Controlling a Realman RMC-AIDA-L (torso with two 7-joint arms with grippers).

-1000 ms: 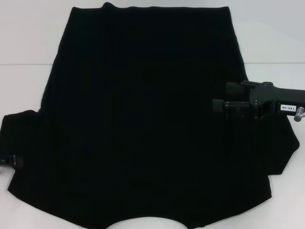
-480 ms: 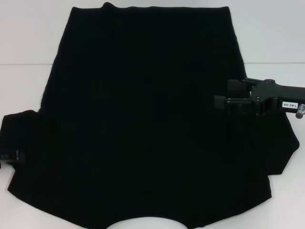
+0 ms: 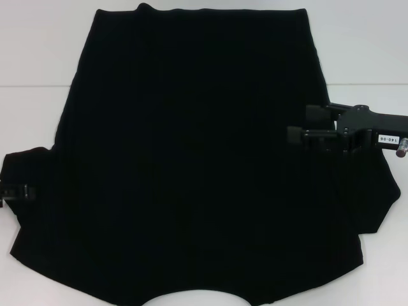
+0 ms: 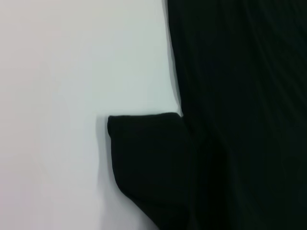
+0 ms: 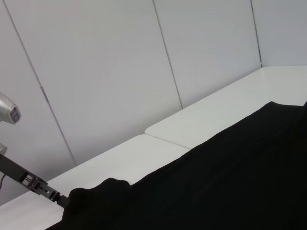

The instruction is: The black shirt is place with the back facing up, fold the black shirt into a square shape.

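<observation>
The black shirt [image 3: 191, 159] lies spread flat over most of the white table, plain side up, with a short sleeve at each side. My right gripper [image 3: 298, 126] reaches in from the right and hovers over the shirt's right side, just above the right sleeve [image 3: 376, 197]. The shirt fills the lower part of the right wrist view [image 5: 225, 177]. My left gripper [image 3: 22, 191] shows only as a tip at the left edge, by the left sleeve [image 3: 29, 169]. The left wrist view looks down on that sleeve [image 4: 148, 163], which lies flat on the table. No lettering shows on the shirt.
The white table [image 3: 38, 57] shows as bare strips left and right of the shirt, with a seam line across it. White wall panels [image 5: 120, 72] stand behind the table. The left arm [image 5: 33, 184] shows far off in the right wrist view.
The left gripper's tip has moved up along the left sleeve in the head view. The right gripper has shifted slightly up and to the right. The shirt has not visibly moved.
</observation>
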